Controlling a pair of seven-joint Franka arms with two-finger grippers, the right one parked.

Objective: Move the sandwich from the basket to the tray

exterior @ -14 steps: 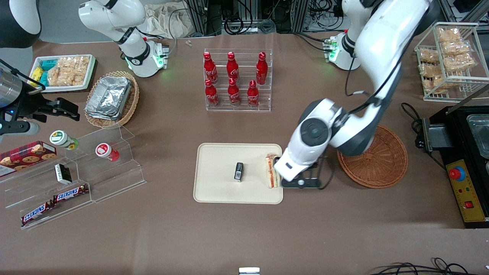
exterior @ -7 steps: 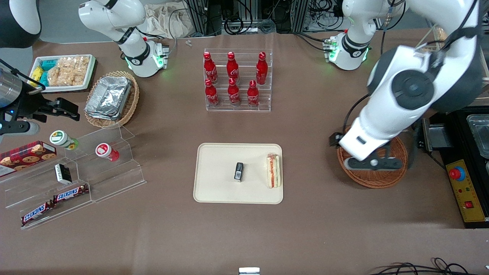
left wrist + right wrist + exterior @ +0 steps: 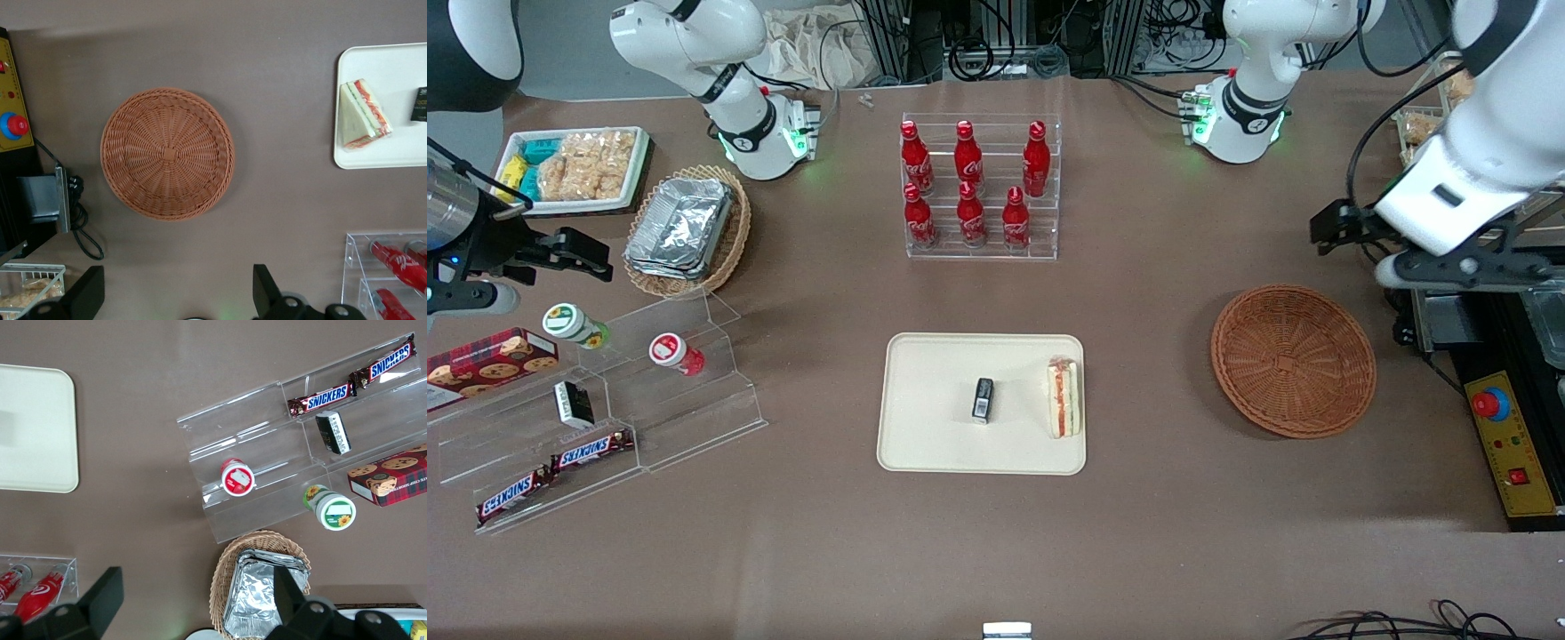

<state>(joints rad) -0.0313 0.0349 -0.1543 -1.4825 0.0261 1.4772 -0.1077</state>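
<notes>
The sandwich (image 3: 1064, 398) lies on the cream tray (image 3: 925, 444), at the tray's end nearest the basket; it also shows in the left wrist view (image 3: 363, 115) on the tray (image 3: 400, 150). The reddish-brown basket (image 3: 1294, 360) is empty and shows whole in the left wrist view (image 3: 167, 153). My left gripper (image 3: 1463, 267) hangs high above the table, farther from the front camera than the basket and toward the working arm's end. In the wrist view the gripper (image 3: 177, 283) is open and empty, its fingers wide apart.
A small black packet (image 3: 983, 398) lies mid-tray. A clear rack of red bottles (image 3: 978, 187) stands farther back. A black machine with a red button (image 3: 1494, 404) and a wire snack rack (image 3: 1467, 133) stand at the working arm's end. Acrylic shelves (image 3: 605, 400) stand at the parked arm's end.
The gripper was at the sandwich on the tray, then left it there, rose, passed over the basket and moved off toward the working arm's end. The sandwich stays on the tray.
</notes>
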